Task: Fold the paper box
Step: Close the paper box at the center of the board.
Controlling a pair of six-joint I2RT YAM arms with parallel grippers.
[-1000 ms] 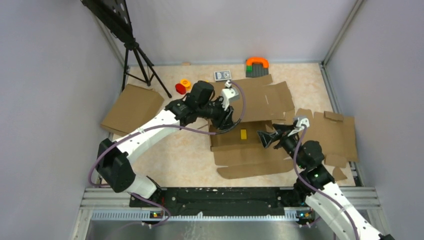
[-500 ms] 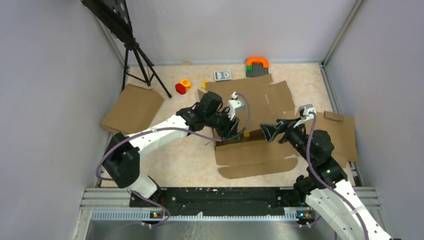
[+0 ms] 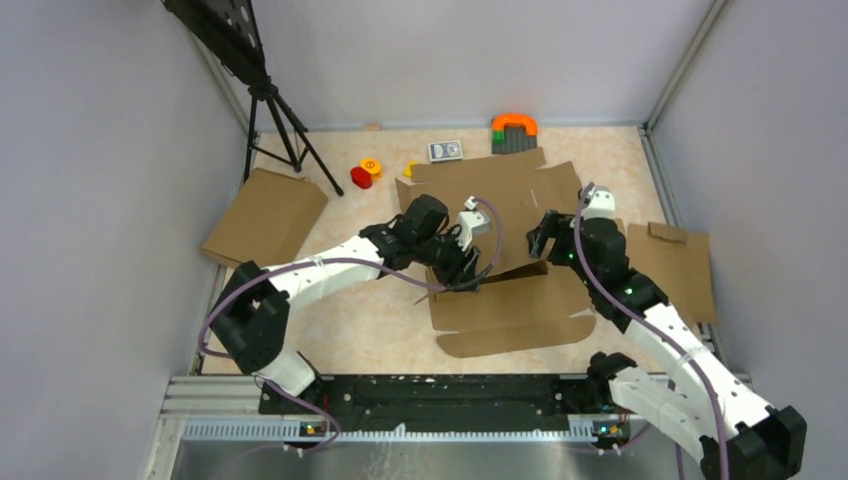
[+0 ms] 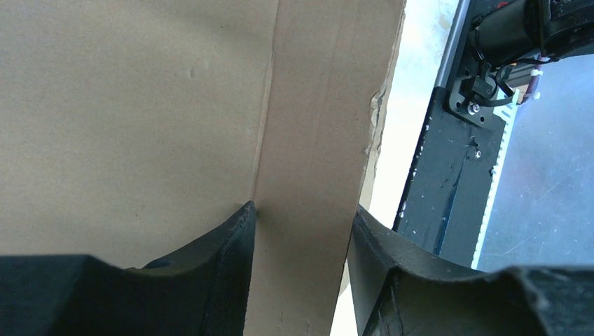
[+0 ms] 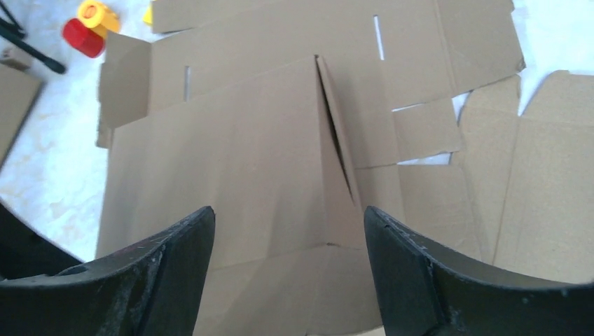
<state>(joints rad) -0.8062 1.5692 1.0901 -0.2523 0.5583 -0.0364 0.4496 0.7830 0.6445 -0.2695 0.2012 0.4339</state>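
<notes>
The paper box (image 3: 500,312) stands partly folded in the middle of the table, with its lid nearly shut. My left gripper (image 3: 467,283) is low at the lid, on the box's left half. In the left wrist view its jaws stand apart (image 4: 302,208), one fingertip (image 4: 242,217) touches a crease in the cardboard (image 4: 140,105), and nothing is clamped. My right gripper (image 3: 540,240) hovers over the box's right side. The right wrist view shows it wide open (image 5: 287,210) above the lid.
A plain cardboard slab (image 3: 265,215) lies at the left and a die-cut sheet (image 3: 670,265) at the right. Red and yellow toys (image 3: 361,177), a card deck (image 3: 446,150) and an orange-and-green piece (image 3: 514,130) sit at the back. A tripod (image 3: 280,120) stands back left.
My left gripper moved down and nearer along the box and widened its jaws. My right arm swung from the box's right edge up over its back right, jaws narrowing slightly. The lid came down over the box's opening.
</notes>
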